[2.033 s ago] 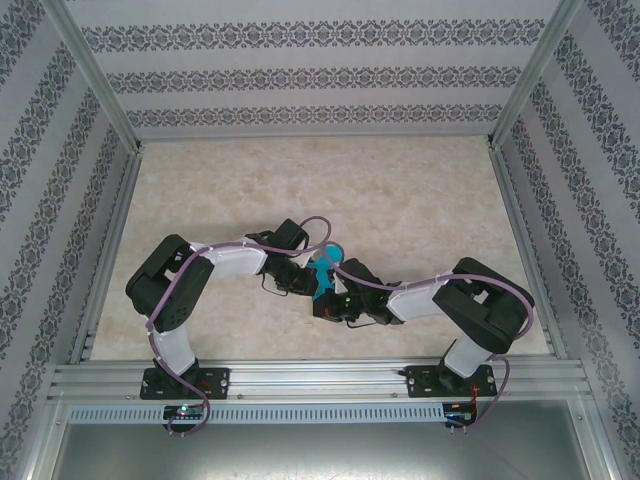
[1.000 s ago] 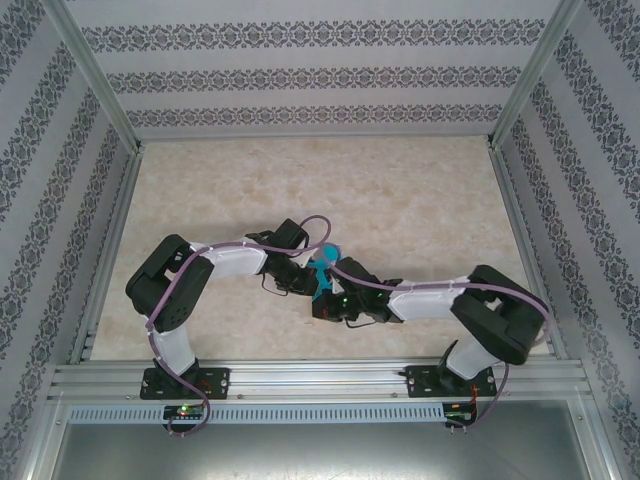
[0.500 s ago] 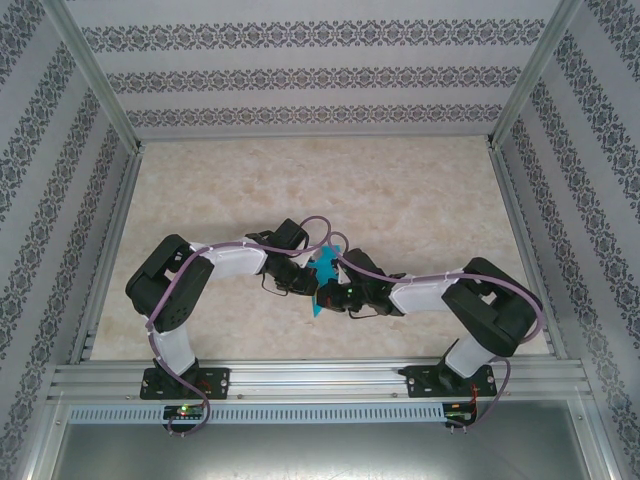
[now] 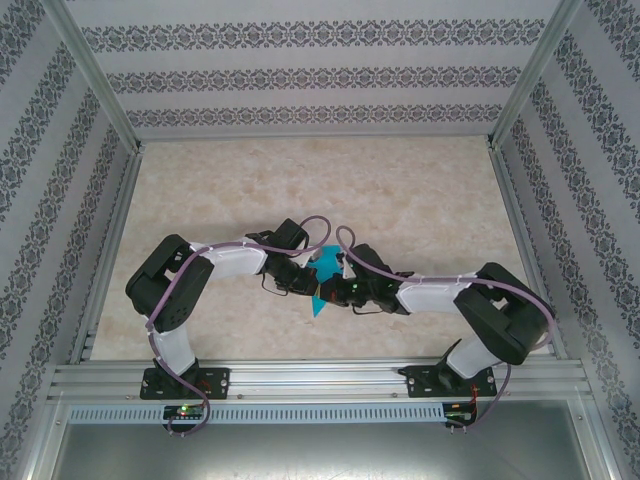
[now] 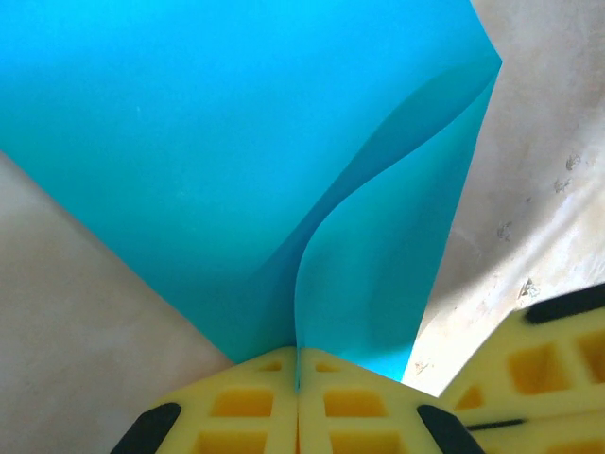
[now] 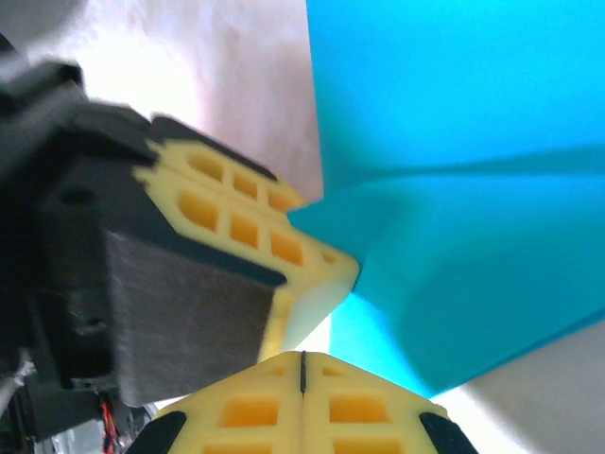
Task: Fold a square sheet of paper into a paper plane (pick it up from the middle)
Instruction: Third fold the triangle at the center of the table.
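My left pincer (image 5: 298, 364) is clamped on the teal paper (image 5: 236, 161), whose curled flap runs straight into the seam between my yellow fingers. My right pincer (image 6: 302, 359) is closed too, its tips just beside the left one at the paper's lower corner, though I cannot tell whether it pinches any paper. The paper sits between my two wrists over the near middle of the worktop (image 4: 420, 190), spreading away from the left pincer.

The top camera looks down from above and behind the arm bases (image 4: 185, 383) over the whole surface (image 4: 420, 190). Both wrist cameras face the same sheet of paper (image 5: 208, 142), very close, from opposite sides.
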